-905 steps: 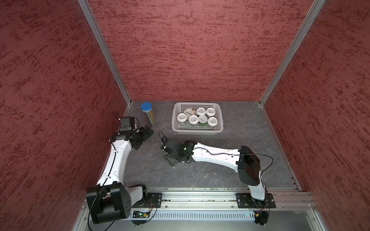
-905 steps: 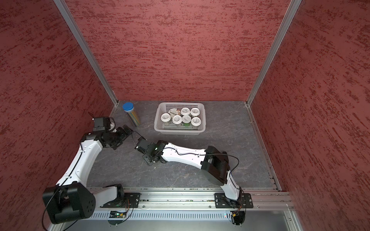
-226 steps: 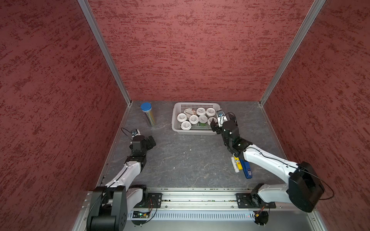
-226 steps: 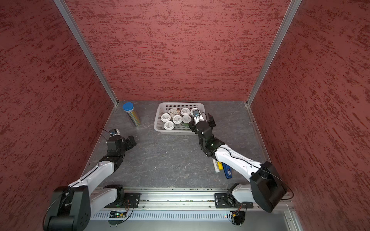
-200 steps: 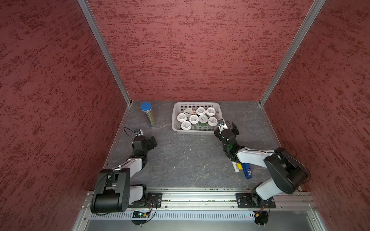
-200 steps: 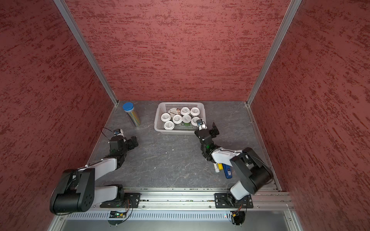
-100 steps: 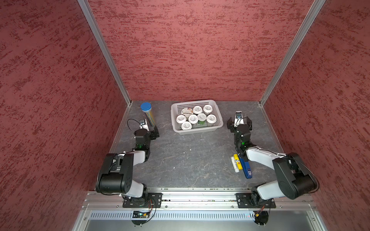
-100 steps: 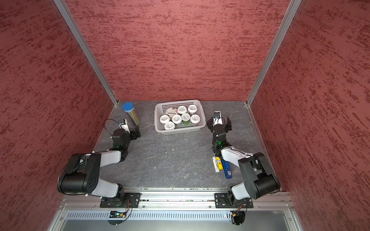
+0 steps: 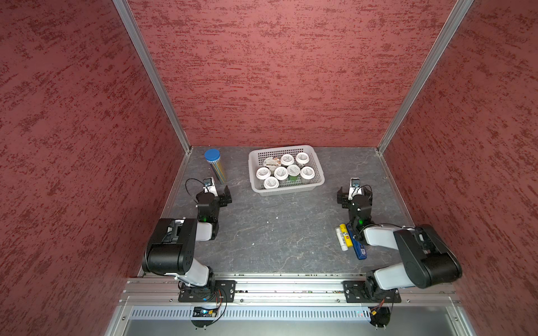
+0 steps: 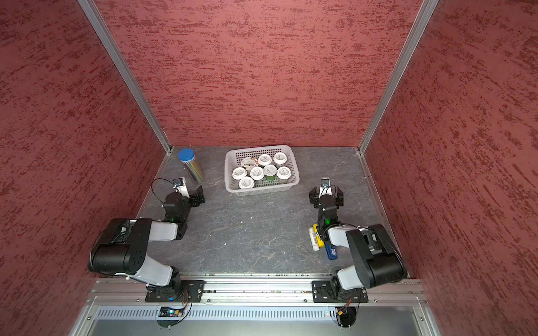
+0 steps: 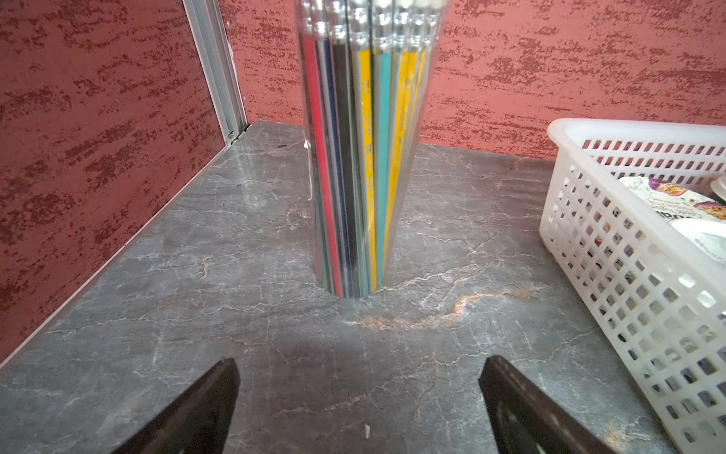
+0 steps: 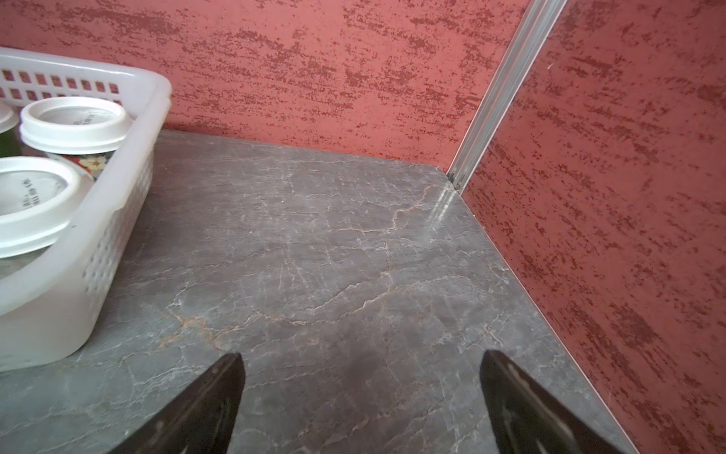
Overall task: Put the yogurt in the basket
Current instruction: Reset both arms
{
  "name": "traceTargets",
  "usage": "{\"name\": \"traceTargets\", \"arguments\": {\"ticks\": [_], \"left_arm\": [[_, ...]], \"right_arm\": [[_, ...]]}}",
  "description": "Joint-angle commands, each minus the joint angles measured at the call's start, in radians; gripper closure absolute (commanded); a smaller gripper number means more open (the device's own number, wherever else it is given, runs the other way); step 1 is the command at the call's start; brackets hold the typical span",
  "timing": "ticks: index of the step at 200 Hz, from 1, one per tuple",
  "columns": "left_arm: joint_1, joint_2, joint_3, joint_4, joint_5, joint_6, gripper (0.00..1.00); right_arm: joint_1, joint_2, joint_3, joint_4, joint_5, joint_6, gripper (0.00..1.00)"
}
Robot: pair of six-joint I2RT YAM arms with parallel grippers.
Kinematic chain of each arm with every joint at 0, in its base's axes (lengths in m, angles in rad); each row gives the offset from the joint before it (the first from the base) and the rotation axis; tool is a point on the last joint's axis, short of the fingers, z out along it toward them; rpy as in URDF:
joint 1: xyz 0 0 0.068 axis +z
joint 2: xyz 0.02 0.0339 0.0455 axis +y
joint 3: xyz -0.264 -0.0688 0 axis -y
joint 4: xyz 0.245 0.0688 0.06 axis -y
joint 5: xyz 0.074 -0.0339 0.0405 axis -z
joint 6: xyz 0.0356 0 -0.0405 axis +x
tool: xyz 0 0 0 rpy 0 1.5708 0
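Top views both show the basket [image 9: 286, 189] [image 10: 262, 189] standing on the grey marbled tabletop [image 9: 276, 232] with all eight yogurt cups [image 9: 281, 173] upright inside it, packed close together. The wider Chobani cup [image 9: 271, 163] [image 10: 249, 163] sits at the basket's far left corner, and seven smaller white-lidded cups fill the rest of the floor. The left gripper [image 9: 217, 194] rests low, off the basket's near left corner and apart from it. In the left wrist view its fingers [image 11: 212, 408] are spread wide with only bare tabletop between them, facing a clear tube of coloured pencils [image 11: 353, 177] that stands upright left of the basket. The right gripper [image 9: 353, 195] lies off the basket's near right corner, also clear of it. In the right wrist view [image 12: 361, 357] its jaws stand fully apart and hold nothing, with the basket's right wall and two lidded cups at the edge of that view. Three small stick-shaped items [image 9: 345, 237], white, yellow and blue, lie well nearer than the basket, beside the right arm.
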Motion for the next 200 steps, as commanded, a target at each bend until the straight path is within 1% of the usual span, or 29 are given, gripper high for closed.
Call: {"name": "traceTargets", "arguments": {"ticks": [1,6,10,16,19,25,28,37,46,53,61,81,96,161,180,192,200], "left_arm": [[0.011,-0.005,0.007,0.030,0.028,0.000,0.00],[0.011,-0.005,0.007,0.031,0.028,0.000,0.00],[0.010,-0.003,0.007,0.033,0.027,0.000,0.00],[0.012,-0.004,0.007,0.032,0.029,0.000,0.00],[0.013,-0.003,0.007,0.031,0.029,-0.001,0.00],[0.013,-0.003,0.007,0.031,0.031,-0.001,0.00],[0.013,-0.004,0.007,0.031,0.031,-0.002,0.00],[0.012,-0.003,0.009,0.031,0.031,-0.002,0.00],[0.013,-0.003,0.009,0.030,0.031,-0.002,0.00],[0.011,-0.004,0.008,0.031,0.030,0.000,0.00],[0.009,-0.003,0.007,0.032,0.025,0.002,0.00],[-0.007,-0.008,-0.001,0.048,0.014,0.017,0.00],[-0.002,-0.008,0.004,0.036,0.031,0.018,0.00],[-0.005,-0.003,0.009,0.033,0.025,0.020,0.00],[0.001,-0.003,0.017,0.018,0.039,0.016,0.00],[0.020,-0.004,0.021,0.003,0.074,0.006,0.00],[0.017,-0.001,0.021,0.008,0.070,0.009,0.00]], "right_arm": [[-0.081,0.014,0.001,0.087,-0.151,0.093,0.02],[-0.102,0.019,-0.002,0.083,-0.186,0.109,0.02],[-0.110,0.039,-0.003,0.084,-0.189,0.119,0.01],[-0.117,0.083,-0.008,0.159,-0.187,0.116,0.02],[-0.117,0.080,-0.004,0.173,-0.190,0.114,0.01],[-0.120,0.048,0.021,0.056,-0.210,0.125,0.02],[-0.124,0.048,0.030,0.028,-0.219,0.129,0.01],[-0.133,0.069,0.016,0.101,-0.232,0.124,0.02],[-0.138,0.058,0.025,0.050,-0.244,0.133,0.02],[-0.141,0.066,0.022,0.084,-0.245,0.132,0.01],[-0.142,0.058,0.027,0.055,-0.245,0.134,0.02],[-0.142,0.064,0.023,0.070,-0.247,0.133,0.02],[-0.143,0.064,0.025,0.069,-0.246,0.132,0.02],[-0.142,0.062,0.024,0.072,-0.245,0.130,0.02],[-0.142,0.063,0.023,0.072,-0.244,0.128,0.01],[-0.142,0.063,0.023,0.072,-0.245,0.129,0.02],[-0.142,0.063,0.023,0.071,-0.244,0.128,0.01]]}}
